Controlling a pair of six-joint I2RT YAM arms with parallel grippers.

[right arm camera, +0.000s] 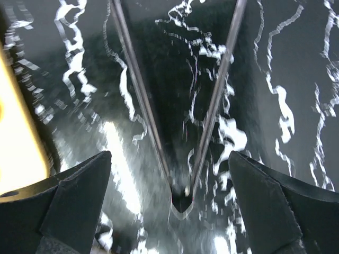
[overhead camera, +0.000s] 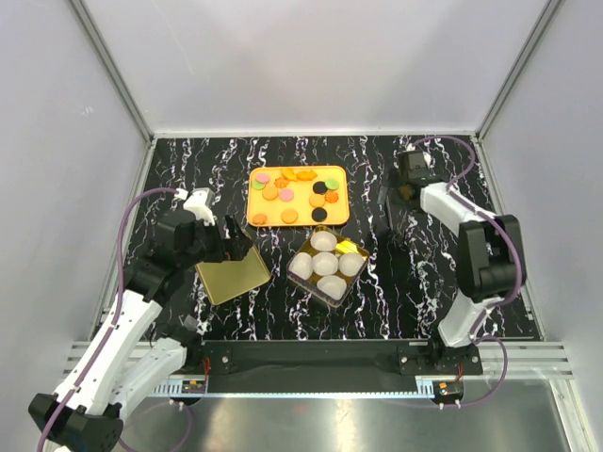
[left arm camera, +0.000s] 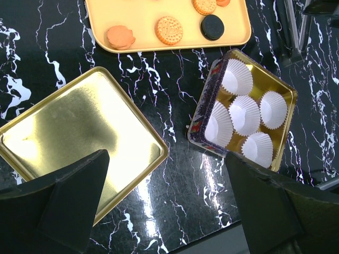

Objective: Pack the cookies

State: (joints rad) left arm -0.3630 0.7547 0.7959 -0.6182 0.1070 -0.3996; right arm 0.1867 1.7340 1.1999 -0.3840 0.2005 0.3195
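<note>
left gripper [left arm camera: 167,169] and right gripper [right arm camera: 169,164] gape wide, empty, above the glossy black white-veined table [left arm camera: 175,84]. mid-frame: smooth square gold lid [left arm camera: 79,132], gold tin [left arm camera: 286,93] of fluted paper cups [left arm camera: 244,114]. top centre: flat round cookies [left arm camera: 169,29] on a rectangular orange tray [left arm camera: 137,16].

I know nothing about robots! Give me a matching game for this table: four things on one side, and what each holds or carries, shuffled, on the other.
Things
1. orange tray
2. square tin
3. gold lid
4. left gripper

States
A. five white paper cups inside
B. jaws wide open, holding nothing
C. cookies lying on it
D. flat on the table, nothing on it

Pairs: 1-C, 2-A, 3-D, 4-B
</note>
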